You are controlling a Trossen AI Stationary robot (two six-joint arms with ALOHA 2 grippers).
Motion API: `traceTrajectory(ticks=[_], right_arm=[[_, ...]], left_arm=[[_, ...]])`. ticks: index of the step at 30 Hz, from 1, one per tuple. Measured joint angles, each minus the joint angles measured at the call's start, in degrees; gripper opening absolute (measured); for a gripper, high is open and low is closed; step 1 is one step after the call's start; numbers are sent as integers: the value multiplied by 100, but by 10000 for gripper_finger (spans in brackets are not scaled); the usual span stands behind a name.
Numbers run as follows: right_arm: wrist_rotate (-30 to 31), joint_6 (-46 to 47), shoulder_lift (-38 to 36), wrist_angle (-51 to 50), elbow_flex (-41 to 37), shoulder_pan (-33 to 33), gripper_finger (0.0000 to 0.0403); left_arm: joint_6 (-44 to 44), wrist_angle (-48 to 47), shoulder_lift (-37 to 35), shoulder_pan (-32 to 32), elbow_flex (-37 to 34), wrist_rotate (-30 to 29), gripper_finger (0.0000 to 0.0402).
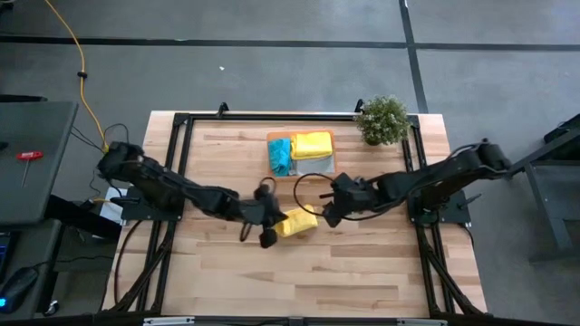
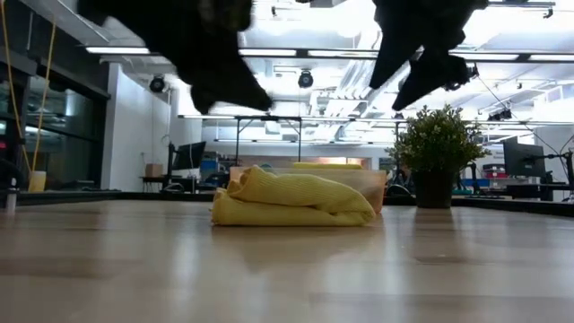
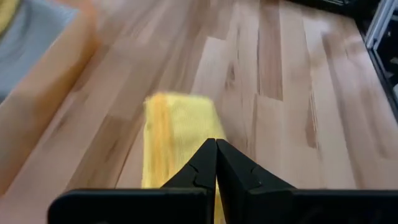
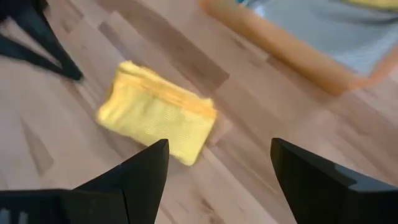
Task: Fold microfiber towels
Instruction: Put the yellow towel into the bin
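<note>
My left gripper [image 1: 265, 237], pinched empty, hovers at the folded yellow towel's [image 1: 297, 223] nine o'clock; right gripper [image 1: 328, 215] wide at three.

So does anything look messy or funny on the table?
Only a little. One folded yellow towel lies alone and crooked on the table, between the left gripper and right gripper, while the other towels sit in the orange tray. Nothing is spilled or broken.

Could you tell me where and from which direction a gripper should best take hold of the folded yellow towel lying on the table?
I'd pinch the folded yellow towel across its short end nearest the right gripper, coming from above. It lies flat as a thick little bundle, layers stacked, so closing over the full stack should keep the fold. The right gripper is open above it; the left gripper is shut.
</note>
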Motion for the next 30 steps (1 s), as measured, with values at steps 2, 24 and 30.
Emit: traceTrajectory(ticks=[2, 24, 30], right_arm=[[108, 20, -100, -175, -2, 16, 272], [-427, -179, -86, -161, -2, -2, 272], [-848, -478, 225, -46, -2, -2, 272]], left_arm=[[308, 41, 379, 73, 314, 131, 0], [1504, -1650, 1696, 95, 912, -84, 0], [1704, -1679, 1740, 95, 897, -87, 0]])
